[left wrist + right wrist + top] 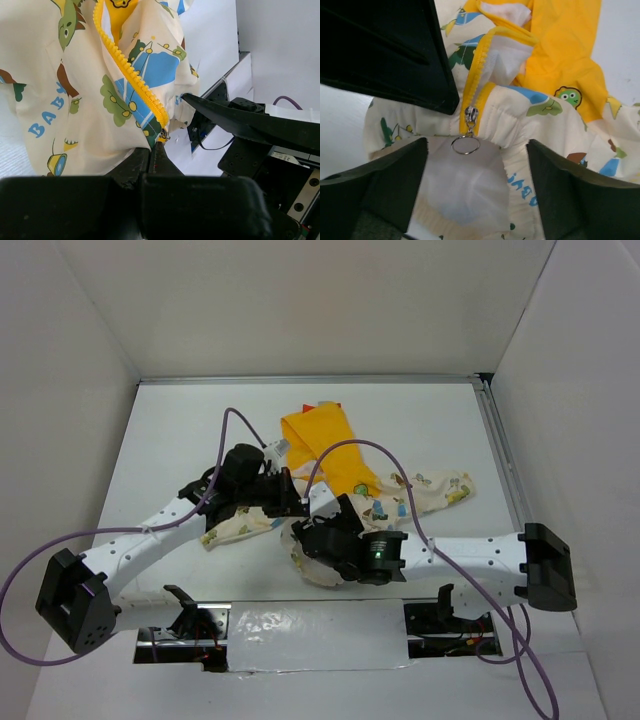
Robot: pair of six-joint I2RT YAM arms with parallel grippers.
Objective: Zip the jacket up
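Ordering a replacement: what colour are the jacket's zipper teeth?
Yellow zipper teeth, clearest in left wrist view.

Overhead camera looks down from the near edge; both wrist cameras sit close, sharing the zipper (475,75) of the jacket (430,490)

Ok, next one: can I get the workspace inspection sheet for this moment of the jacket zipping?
Surface: white table, flat.
Job's things: jacket crumpled mid-table, yellow hood on the far side; zipper slider low at the hem, front open above it.
Clutter: nothing seen.
Grippers: left gripper shut on the jacket hem by the zipper's end; right gripper open, straddling the ring pull without touching it.
Cables: purple cables loop over both arms; one arcs above the jacket.
Surroundings: white walls on three sides.
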